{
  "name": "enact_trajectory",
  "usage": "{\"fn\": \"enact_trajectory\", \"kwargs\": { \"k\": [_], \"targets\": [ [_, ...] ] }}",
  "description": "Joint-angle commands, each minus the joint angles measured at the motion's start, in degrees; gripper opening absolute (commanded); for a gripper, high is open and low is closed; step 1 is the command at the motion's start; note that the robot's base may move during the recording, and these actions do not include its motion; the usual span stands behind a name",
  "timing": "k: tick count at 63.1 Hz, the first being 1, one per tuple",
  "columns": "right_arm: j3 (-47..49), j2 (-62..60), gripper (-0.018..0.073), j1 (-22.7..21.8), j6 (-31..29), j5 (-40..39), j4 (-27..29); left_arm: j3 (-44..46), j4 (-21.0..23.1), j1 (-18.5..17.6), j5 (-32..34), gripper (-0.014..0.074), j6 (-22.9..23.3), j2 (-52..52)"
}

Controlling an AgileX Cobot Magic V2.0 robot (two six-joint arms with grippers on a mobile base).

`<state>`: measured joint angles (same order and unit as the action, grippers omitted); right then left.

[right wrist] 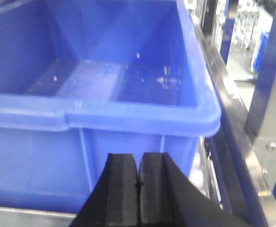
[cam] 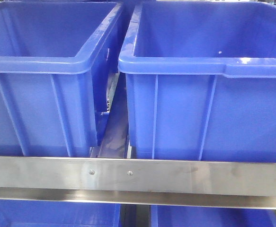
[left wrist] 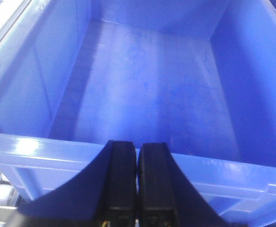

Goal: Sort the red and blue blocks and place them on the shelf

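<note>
Both grippers — left (left wrist: 138,182), right (right wrist: 138,189) — are hanging clenched on nothing before the shelf (cam: 138,176) bins (cam: 204,71); no red or blue block is showing, so neither arm is nearer.

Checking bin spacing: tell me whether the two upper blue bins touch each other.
Apart. The front view shows a gap between left bin and right bin.

The shelf (cam: 175,177) shows a brushed-metal front rail with two small screws. On this tier stand two big blue bins side by side: the left bin (cam: 38,94) at 9 o'clock, the right bin (cam: 209,109) at 3 o'clock, a narrow gap between them.
</note>
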<state>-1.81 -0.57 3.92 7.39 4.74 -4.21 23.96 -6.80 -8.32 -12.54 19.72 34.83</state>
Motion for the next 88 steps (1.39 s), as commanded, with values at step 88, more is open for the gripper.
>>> {"fn": "enact_trajectory", "kwargs": {
  "k": [88],
  "targets": [
    [0.02,-1.01,0.0057,-0.46,-0.31,-5.36,-0.71,0.50,-4.98,-0.87,4.71,0.0141,0.22,-6.11]
  ]
}}
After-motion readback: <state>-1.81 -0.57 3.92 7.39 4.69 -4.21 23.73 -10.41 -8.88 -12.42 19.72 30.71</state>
